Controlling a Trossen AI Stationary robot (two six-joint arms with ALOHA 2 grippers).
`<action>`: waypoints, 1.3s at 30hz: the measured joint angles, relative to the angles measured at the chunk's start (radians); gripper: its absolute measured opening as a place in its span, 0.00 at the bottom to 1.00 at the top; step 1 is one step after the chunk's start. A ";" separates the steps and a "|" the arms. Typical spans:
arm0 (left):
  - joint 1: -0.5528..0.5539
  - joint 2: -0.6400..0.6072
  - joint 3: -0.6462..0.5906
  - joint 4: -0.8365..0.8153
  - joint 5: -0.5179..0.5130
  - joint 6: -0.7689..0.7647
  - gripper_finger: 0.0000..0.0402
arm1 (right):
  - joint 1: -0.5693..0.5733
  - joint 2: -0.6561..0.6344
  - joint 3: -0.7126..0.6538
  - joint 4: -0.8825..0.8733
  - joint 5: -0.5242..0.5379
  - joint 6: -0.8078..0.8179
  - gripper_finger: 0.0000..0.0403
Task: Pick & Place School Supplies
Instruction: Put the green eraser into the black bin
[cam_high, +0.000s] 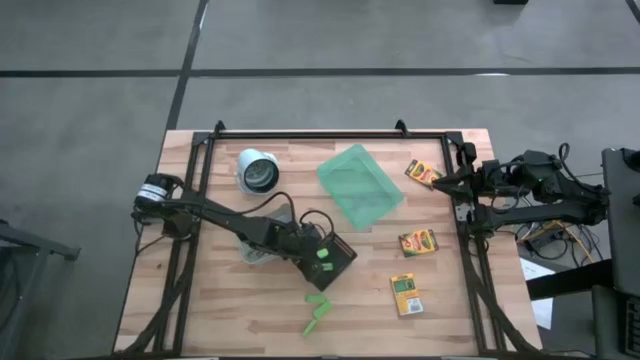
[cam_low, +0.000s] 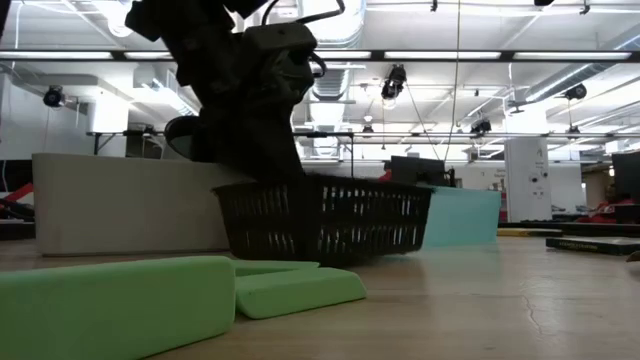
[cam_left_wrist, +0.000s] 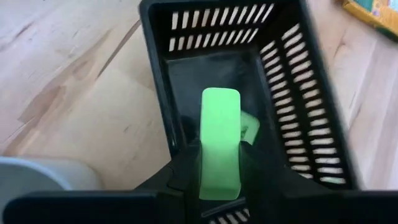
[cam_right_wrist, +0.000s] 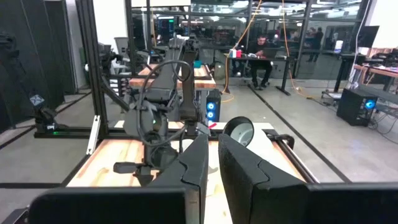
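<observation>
My left gripper (cam_left_wrist: 219, 177) hangs over the black slotted basket (cam_high: 335, 257), shut on a bright green stick (cam_left_wrist: 219, 140). A second green stick (cam_left_wrist: 250, 126) lies on the basket's floor. Three more green sticks (cam_high: 318, 311) lie flat on the table near its front edge, and they fill the foreground of the low view (cam_low: 110, 305). Three crayon boxes (cam_high: 422, 174), (cam_high: 417, 242), (cam_high: 406, 294) lie flat on the right side. My right gripper (cam_high: 443, 183) waits shut at the table's right edge. No scissors show. My left gripper pinches the green stick between its two fingers (cam_left_wrist: 185, 168), at the stick's end nearest the wrist (cam_left_wrist: 219, 180). The fingers slant down from above and lie along the stick. It is lifted clear, its free end (cam_left_wrist: 220, 99) pointing into the basket.
A translucent green tray (cam_high: 360, 185) sits at the table's middle far side, with a white cup (cam_high: 258, 170) on its side to its left. A grey container (cam_high: 255, 250) lies under my left arm. A black frame (cam_high: 300, 135) rims the table. Bare wood lies between the basket and the crayon boxes.
</observation>
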 joint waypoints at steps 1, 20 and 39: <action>0.000 0.000 0.000 0.006 0.001 0.000 0.25 | 0.000 0.000 0.000 0.000 0.000 0.000 0.09; 0.000 0.000 0.004 0.036 0.003 0.001 0.32 | 0.000 0.000 0.000 0.000 0.000 0.000 0.09; -0.039 -0.097 0.311 -0.052 0.075 0.259 0.34 | 0.000 0.000 0.000 0.000 0.000 0.000 0.09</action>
